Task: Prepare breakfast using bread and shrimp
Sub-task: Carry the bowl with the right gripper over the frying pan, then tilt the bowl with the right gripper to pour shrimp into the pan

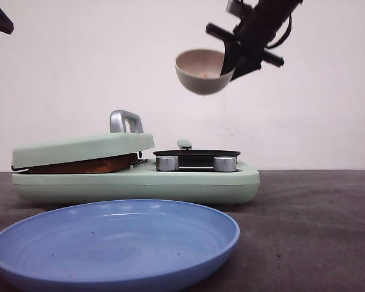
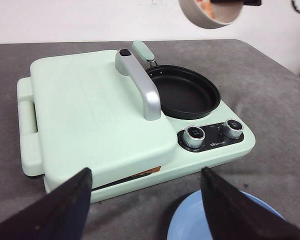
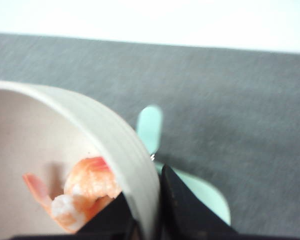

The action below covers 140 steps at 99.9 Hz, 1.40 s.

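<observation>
My right gripper point(image 1: 233, 66) is shut on the rim of a beige bowl point(image 1: 201, 71), held tilted high above the black frying pan point(image 1: 196, 154) of the mint-green breakfast maker point(image 1: 188, 182). The orange shrimp point(image 3: 85, 190) lies inside the bowl point(image 3: 115, 140). The bowl also shows in the left wrist view point(image 2: 210, 14), above the pan point(image 2: 185, 92). Bread point(image 1: 88, 164) shows as a brown edge under the closed green lid point(image 1: 79, 149); a sliver of it point(image 2: 150, 170) shows in the left wrist view. My left gripper point(image 2: 145, 210) is open and empty, in front of the breakfast maker.
A large blue plate point(image 1: 115, 243) sits in front of the breakfast maker, and its rim point(image 2: 190, 220) shows under my left gripper. Two silver knobs point(image 1: 194, 163) face front. A silver handle point(image 1: 125, 120) stands on the lid. The pan's green handle point(image 2: 142, 50) points backward.
</observation>
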{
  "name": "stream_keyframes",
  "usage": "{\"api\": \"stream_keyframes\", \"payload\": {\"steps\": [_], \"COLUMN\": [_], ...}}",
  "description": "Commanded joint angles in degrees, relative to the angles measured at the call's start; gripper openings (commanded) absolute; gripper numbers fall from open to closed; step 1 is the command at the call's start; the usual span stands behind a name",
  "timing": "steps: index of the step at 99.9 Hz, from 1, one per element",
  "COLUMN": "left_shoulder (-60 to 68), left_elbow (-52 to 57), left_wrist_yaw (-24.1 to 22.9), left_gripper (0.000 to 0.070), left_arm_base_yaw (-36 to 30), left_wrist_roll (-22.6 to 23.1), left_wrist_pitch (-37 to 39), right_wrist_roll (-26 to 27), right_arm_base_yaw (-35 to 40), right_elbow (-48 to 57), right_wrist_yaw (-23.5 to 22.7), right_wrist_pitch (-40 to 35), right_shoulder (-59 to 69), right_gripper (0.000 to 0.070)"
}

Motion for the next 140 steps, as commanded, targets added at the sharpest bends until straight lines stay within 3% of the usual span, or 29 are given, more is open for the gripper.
{"api": "stream_keyframes", "payload": {"steps": [1,28,45,75,107,140], "left_shoulder": [0.0,0.0,0.1,0.0,0.0,-0.6], "left_elbow": [0.2,0.2,0.2,0.2,0.2,0.2], "left_wrist_yaw": [-0.1,-0.1,-0.1,-0.1,-0.1,0.1], "left_gripper": [0.0350,0.0350,0.0350,0.0350,0.0350,0.0350], "left_arm_base_yaw": [0.0,0.0,0.0,0.0,0.0,0.0], "left_wrist_roll": [0.1,0.1,0.3,0.8,1.7,1.6], "left_wrist_pitch": [0.4,0.4,0.4,0.5,0.7,0.8], "right_wrist_roll": [-0.9,-16.2,-25.9,-38.6,-48.3,-58.4], "right_arm_base_yaw": [0.2,4.3,8.0,13.5,16.8,20.5], "right_elbow": [1.4,1.4,1.4,1.4,1.4,1.4], "right_wrist_yaw": [0.7,14.1,25.2,43.5,56.6,65.2], "right_wrist_pitch": [1.0,6.6,9.9,16.3,18.1,21.7], "right_shoulder": [2.3,2.8,2.8,2.8,2.8,2.8], "right_gripper": [0.0001,0.0001,0.0001,0.0001,0.0001,0.0001]}}
